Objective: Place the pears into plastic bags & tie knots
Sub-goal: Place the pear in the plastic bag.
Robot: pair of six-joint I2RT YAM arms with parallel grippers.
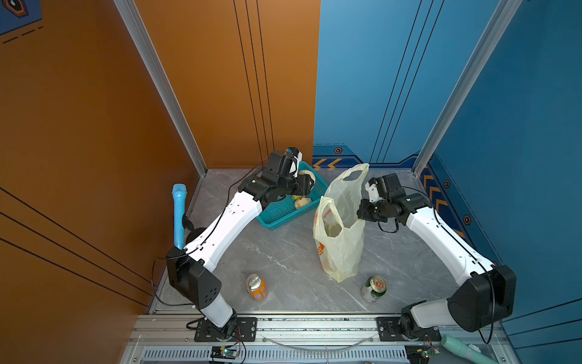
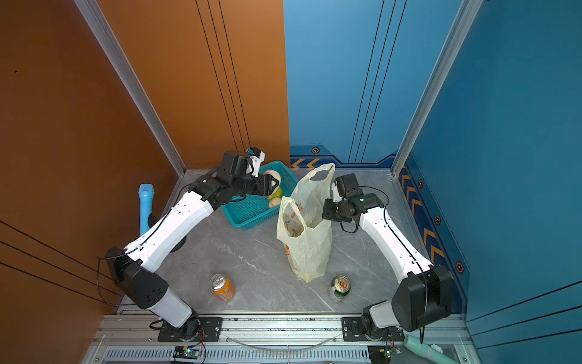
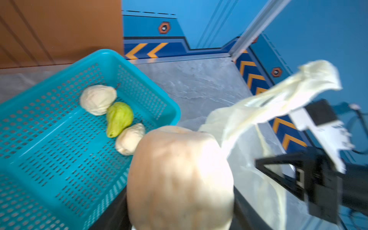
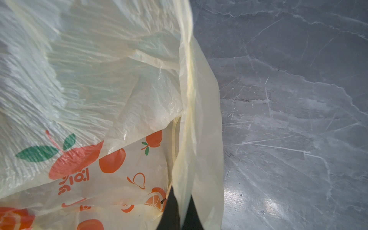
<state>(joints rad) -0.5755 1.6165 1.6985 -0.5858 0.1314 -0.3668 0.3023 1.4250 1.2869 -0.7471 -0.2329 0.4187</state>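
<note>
shows a cream pear gripped across its middle by the left gripper, jaws closed on it at the fruit's width, long axis seemingly in line with the jaws. holds it in the air above the corner of a teal basket closest to the bag. places the plastic bag just to the robot's right of the pear and slightly nearer the robot's base, upright on the grey table, mouth facing up. has the right gripper pinched tight on the bag's side edge, propping the mouth open. makes the left arm the nearer one; by judgement, calls for a short carry rightward, then a release over the opening. sets the nearer handle loop upright between pear and mouth, likely to snag or fold inward if brushed, the farther handle loop rising higher behind. leaves three more pears in the basket in a touching row: a pale pear, a green pear, a second pale pear. cannot tell whether any fruit already lies inside the bag. shows an orange can and a green can upright near the front edge, well apart from that path.
</note>
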